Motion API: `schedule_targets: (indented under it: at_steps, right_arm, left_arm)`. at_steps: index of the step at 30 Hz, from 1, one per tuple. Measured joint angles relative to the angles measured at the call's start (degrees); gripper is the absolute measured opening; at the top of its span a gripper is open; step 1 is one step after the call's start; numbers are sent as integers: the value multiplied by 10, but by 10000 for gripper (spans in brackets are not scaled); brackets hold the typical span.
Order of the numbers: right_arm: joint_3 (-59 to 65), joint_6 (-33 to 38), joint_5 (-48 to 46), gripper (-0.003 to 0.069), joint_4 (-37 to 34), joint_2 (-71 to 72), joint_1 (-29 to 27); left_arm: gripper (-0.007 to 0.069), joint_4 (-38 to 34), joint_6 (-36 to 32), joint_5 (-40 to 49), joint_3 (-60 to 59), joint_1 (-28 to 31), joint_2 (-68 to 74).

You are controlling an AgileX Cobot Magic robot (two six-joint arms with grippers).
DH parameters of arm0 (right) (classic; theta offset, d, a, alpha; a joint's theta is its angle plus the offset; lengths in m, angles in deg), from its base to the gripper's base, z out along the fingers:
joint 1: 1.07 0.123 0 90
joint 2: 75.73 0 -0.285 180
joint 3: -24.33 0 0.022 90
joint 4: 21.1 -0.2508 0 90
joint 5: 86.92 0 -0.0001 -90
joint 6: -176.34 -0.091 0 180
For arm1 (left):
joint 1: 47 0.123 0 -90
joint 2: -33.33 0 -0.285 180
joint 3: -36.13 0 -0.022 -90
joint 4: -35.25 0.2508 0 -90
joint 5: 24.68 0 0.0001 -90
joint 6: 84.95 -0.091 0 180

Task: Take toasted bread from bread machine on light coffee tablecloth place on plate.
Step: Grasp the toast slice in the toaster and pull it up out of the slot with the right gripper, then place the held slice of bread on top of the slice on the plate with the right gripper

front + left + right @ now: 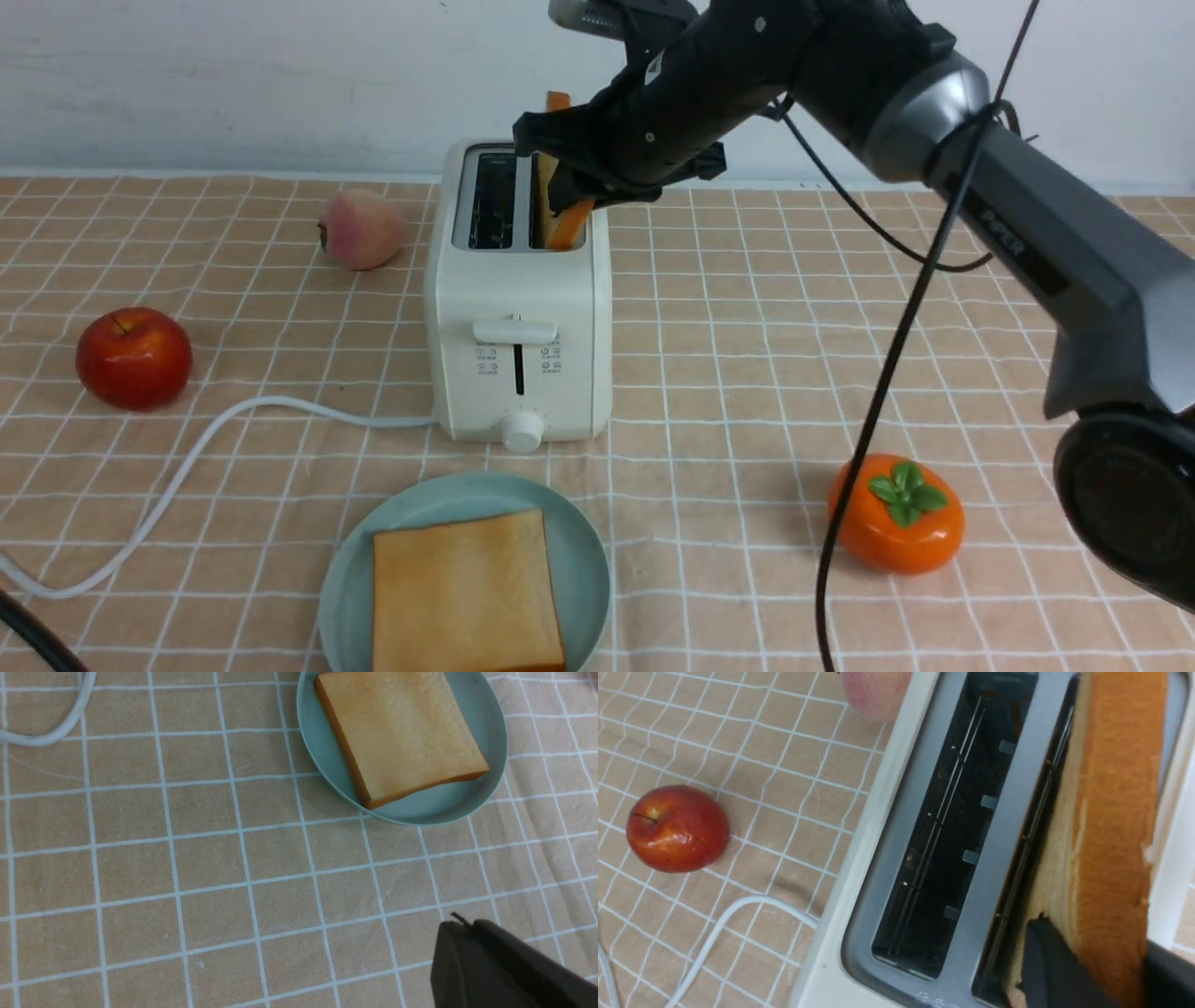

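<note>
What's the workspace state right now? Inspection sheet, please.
Surface: checked tan tablecloth covers everything visible.
Job's things: white toaster, left slot empty; first toast slice lying flat on the mint-green plate; second toast slice tilted, partly out of the right slot.
Clutter: red apple and peach left of the toaster; persimmon to its front right.
Grippers: right gripper shut on the second toast slice; left gripper shut, empty, above the cloth near the plate.
Cables: white toaster cord trails left across the cloth; black arm cable hangs in front of the persimmon.
Surroundings: white wall behind.
</note>
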Motion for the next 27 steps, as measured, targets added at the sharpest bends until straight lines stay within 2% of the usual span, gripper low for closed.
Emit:
schedule_targets:
  at_steps: [4,8,13,20,21,25,26,27]
  right_arm:
    - [-7,4,-42,109,33,50,0]
    - [-14,43,-123,109,62,135,0]
    - [24,56,-136,109,60,236,-2]
    - [307,95,-137,109,-80,378,-1]
    - [317,100,-137,109,-89,380,-1]
    - [517,181,-130,109,-219,382,1]
    - [575,227,-113,109,-270,372,7]
    - [583,227,-109,109,-270,370,8]
  left_arm:
    - [-14,4,0,0,0,0,0]
    - [-14,5,0,-4,0,0,0]
    - [-14,6,1,-25,0,0,0]
    - [-14,6,10,-37,0,0,0]
    - [-14,6,10,-38,0,0,0]
    - [-14,6,11,-43,0,0,0]
    - [-14,6,11,-43,0,0,0]
    - [-14,6,11,-44,0,0,0]
